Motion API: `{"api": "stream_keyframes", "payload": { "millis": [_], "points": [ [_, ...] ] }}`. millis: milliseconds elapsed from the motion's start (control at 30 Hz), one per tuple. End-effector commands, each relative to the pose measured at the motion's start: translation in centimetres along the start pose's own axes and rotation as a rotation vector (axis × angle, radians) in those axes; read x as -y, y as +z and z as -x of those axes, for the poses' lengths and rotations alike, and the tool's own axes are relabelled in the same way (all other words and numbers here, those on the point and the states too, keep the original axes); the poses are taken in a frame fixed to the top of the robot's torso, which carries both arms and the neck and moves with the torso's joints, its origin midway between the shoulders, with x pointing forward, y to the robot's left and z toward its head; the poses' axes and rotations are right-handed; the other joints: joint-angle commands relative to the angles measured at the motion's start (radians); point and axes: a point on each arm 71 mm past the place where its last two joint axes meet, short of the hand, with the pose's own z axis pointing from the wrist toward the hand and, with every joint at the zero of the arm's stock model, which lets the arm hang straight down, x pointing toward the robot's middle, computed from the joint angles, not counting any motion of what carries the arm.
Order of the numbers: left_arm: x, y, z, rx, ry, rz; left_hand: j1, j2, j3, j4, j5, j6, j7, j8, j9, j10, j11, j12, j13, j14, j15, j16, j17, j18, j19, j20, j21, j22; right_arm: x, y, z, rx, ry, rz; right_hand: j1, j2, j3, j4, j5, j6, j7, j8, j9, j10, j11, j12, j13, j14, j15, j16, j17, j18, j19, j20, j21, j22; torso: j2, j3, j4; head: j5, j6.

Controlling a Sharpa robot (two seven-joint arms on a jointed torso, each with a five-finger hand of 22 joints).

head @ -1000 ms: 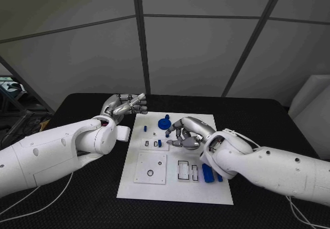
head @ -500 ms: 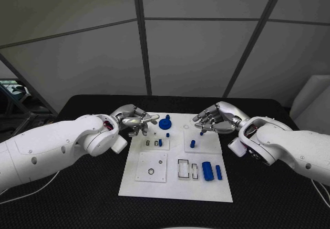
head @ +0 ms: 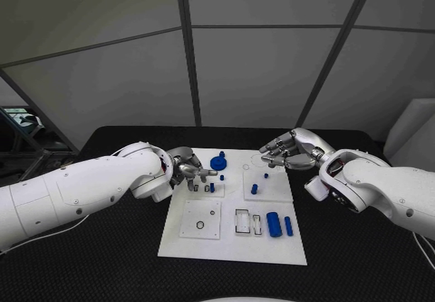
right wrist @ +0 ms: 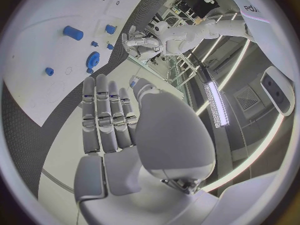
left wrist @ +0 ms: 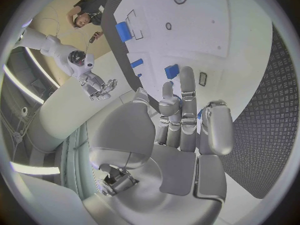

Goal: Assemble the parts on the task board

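Between picks, by the look of it: white rectangular task board point(head: 234, 242) mid-table on the black mat, small blue plastic parts point(head: 273, 223) lying near its right edge, a blue gear-like piece point(head: 217, 163) at the far end. Left silver hand point(head: 186, 170) low over the board's left far corner, fingers unevenly bent and spread apart, holding nothing. Right silver hand point(head: 288, 151) raised beyond the far right corner, fingers straight, side by side, empty. Next: reaching down and pinching one loose part. No legible writing on the board.
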Motion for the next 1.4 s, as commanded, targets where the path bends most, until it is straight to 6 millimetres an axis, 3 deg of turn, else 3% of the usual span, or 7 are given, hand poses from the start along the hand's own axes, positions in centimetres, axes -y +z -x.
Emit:
{"api": "stream_keyframes", "payload": {
  "millis": [33,533,1400],
  "points": [
    [-0.1,0.5,-0.1,-0.015,0.119,0.065,-0.005,0.009,-0.014,0.0,-0.002,-0.012,-0.001,0.01,0.016,-0.008,0.003,-0.003,-0.006,0.007,-0.001,-0.008,0.006,-0.061,0.0,0.002,-0.001,-0.009,-0.1,0.1,0.2,0.02,-0.03,0.008,-0.015,-0.001,-0.001,-0.008,0.005,0.001,0.007,-0.009,0.0,0.005,0.004,-0.007,-0.008,0.008,0.003,-0.014,-0.006,0.003,0.011,0.001,-0.011,-0.006,0.002,-0.0013,0.0001,0.0,0.002],
    [1.2,2.1,-1.2,-0.05,0.232,0.077,-0.006,0.016,-0.028,-0.002,-0.001,-0.026,0.0,0.026,0.045,-0.021,0.003,-0.012,-0.017,0.008,0.0,-0.015,0.016,-0.058,-0.01,0.002,-0.008,-0.019,-0.1,0.4,0.1,0.031,-0.055,-0.008,-0.03,0.0,-0.007,-0.01,0.022,-0.005,0.012,-0.016,0.0,-0.001,0.01,-0.019,-0.03,0.008,0.01,-0.052,-0.026,0.002,0.016,0.007,-0.045,-0.03,0.004,-0.0024,0.0008,0.005,-0.005],
    [2.1,2.8,-1.7,-0.083,0.265,0.078,0.036,0.032,-0.032,-0.008,0.012,-0.045,-0.001,0.046,0.087,-0.024,0.003,-0.006,-0.01,0.01,0.0,-0.027,0.032,-0.059,-0.01,0.003,-0.005,-0.011,0.0,0.8,-0.2,0.022,-0.054,-0.021,-0.033,0.001,-0.008,-0.013,0.035,-0.01,0.015,-0.017,0.0,-0.007,0.013,-0.022,-0.035,0.007,0.014,-0.068,-0.034,0.002,0.017,0.01,-0.061,-0.041,0.004,-0.003,0.001,0.004,-0.017]
  ]
}}
